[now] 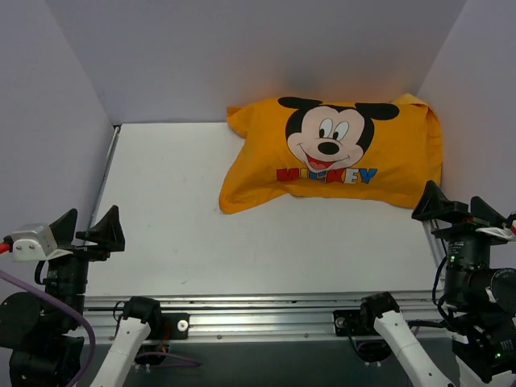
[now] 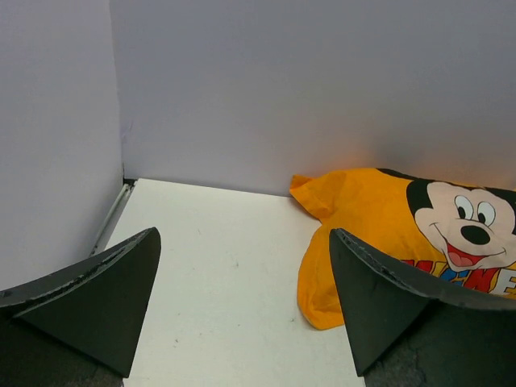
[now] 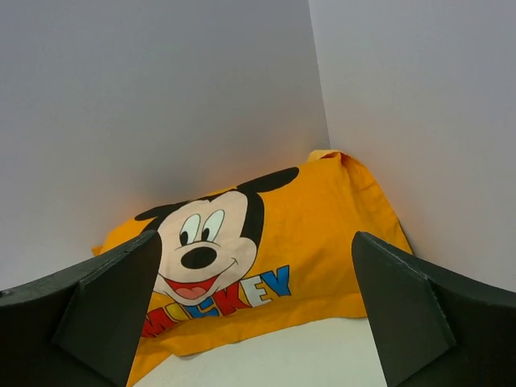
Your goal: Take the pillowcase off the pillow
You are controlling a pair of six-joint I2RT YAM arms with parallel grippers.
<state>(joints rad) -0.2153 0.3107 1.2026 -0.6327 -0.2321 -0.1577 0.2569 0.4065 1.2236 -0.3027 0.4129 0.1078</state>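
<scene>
Step in hand: none begun. I judge the task at its very start, with the approach to a first grip not yet made. My left hand (image 1: 90, 219) stands fully open and holds nothing, high above the near left of the worktop (image 1: 201, 226). My right hand (image 1: 455, 200) is likewise wide open and empty, at the near right. The pillowcase (image 1: 339, 153) lies printed face up at the far right, against the back wall (image 1: 242, 56) and hard by the right wall (image 1: 476, 72). It is plump, so the pillow is presumably wholly inside; none of it shows. Which end is open I cannot tell. The next move calls for finding that end and pinching fabric alone. Obstruction: the two walls crowd its right end; its left end looks slacker and freer to reach.
</scene>
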